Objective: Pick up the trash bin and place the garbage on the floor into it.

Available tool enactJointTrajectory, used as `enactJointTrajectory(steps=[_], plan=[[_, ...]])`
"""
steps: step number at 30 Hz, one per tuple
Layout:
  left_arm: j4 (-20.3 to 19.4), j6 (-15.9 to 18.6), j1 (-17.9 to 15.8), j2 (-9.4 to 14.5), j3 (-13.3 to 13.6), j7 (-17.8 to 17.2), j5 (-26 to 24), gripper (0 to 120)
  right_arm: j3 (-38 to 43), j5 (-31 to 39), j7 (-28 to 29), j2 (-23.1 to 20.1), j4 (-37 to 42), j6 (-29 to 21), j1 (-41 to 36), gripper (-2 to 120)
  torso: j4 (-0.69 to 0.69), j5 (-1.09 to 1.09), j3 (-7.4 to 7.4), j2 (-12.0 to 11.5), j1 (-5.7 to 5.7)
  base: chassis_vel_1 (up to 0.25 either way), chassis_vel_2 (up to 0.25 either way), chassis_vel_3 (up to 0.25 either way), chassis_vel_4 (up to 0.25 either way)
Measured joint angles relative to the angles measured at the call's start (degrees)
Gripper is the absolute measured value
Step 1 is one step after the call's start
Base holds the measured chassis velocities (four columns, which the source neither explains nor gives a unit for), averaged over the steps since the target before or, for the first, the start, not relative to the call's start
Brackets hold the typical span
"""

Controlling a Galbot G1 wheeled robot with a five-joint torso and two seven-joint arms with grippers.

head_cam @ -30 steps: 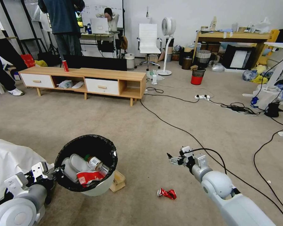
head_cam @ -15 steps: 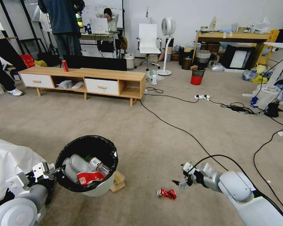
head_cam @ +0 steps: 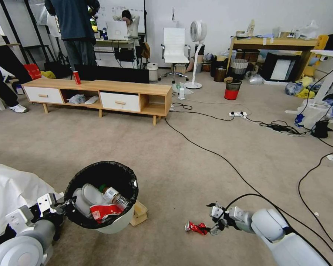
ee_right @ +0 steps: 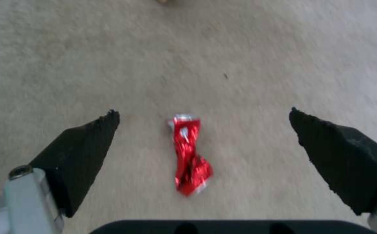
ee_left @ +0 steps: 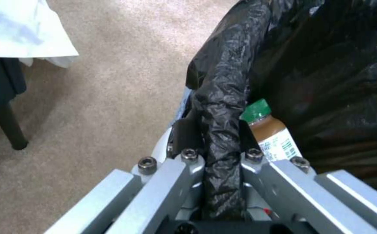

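Observation:
The trash bin point(head_cam: 116, 221), pale white with a black bag over its rim, hangs tilted at the lower left of the head view. My left gripper point(head_cam: 64, 205) is shut on its rim point(ee_left: 221, 107). Inside lie a green-capped bottle point(ee_left: 271, 130), clear bottles and a red-and-white piece point(head_cam: 103, 211). One piece of garbage, a crushed red can point(head_cam: 197, 228), lies on the floor point(head_cam: 166, 162). My right gripper point(head_cam: 214, 218) hovers low just right of it, open. In the right wrist view the can point(ee_right: 189, 154) sits between the spread black fingertips point(ee_right: 93, 139), untouched.
A small wooden box point(head_cam: 140, 213) rests on the carpet beside the bin. Black cables point(head_cam: 211, 151) cross the floor towards my right arm. A white cloth point(head_cam: 11, 192) covers something at the left. Farther off stand a wooden TV bench point(head_cam: 100, 94) and a red-bottomed mesh bin point(head_cam: 232, 89).
My right arm has dropped and swung back and left, bringing its open gripper down beside the red can. The bin in my left gripper has sunk very slightly.

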Motion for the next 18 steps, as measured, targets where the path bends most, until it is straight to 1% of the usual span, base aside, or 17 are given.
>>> enactJointTrajectory(steps=[1, 6, 7, 9, 10, 12, 18], plan=[[-0.02, -0.05, 0.15, -0.08, -0.04, 0.08, 0.02, 3, -0.47, 0.05, 0.22, 0.99, -2.21, 1.74, 0.98, 100, 0.02, 0.0, 0.0, 0.0, 0.0, 0.0, 0.0, 0.0, 0.0], [-0.01, -0.16, 0.3, -0.27, -0.03, 0.21, 0.2, 3, -1.66, 0.53, 2.05, 2.16, -5.3, 3.3, 2.14, 100, 0.0, -0.01, 0.0, 0.0, 0.0, 0.0, 0.0, 0.0, 0.0], [-0.01, -0.19, 0.29, -0.38, 0.05, 0.25, 0.31, 3, -2.46, 0.37, 2.64, 3.23, -7.73, 5.01, 3.03, 100, 0.0, 0.0, 0.0, 0.0, 0.0, 0.0, 0.0, 0.0, 0.0], [0.02, -0.2, 0.19, -0.52, 0.11, 0.28, 0.48, 3, -3.34, -0.01, 3.59, 4.82, -10.95, 6.81, 4.2, 100, 0.0, -0.02, 0.0, 0.0, 0.0, 0.0, 0.0, 0.0, 0.0], [0.02, -0.2, 0.19, -0.52, 0.11, 0.28, 0.48, 3, -3.34, -0.01, 3.59, 4.82, -10.95, 6.81, 4.2, 100, 0.0, -0.02, 0.0, 0.0, 0.0, 0.0, 0.0, 0.0, 0.0], [-0.03, -0.38, 0.39, -0.83, -0.11, 0.35, 0.58, 3, -4.31, 0.32, 5.36, 6.6, -14.78, 8.82, 5.2, 100, 0.01, 0.0, 0.0, 0.0, 0.0, 0.0, 0.0, 0.0, 0.0], [-0.12, -0.63, 1.12, -0.63, -0.68, 0.58, 0.57, 3, -5.3, -0.05, 6.08, 7.79, -17.8, 9.74, 6.22, 100, -0.01, -0.02, 0.0, 0.0, 0.0, 0.0, 0.0, 0.0, 0.0]])
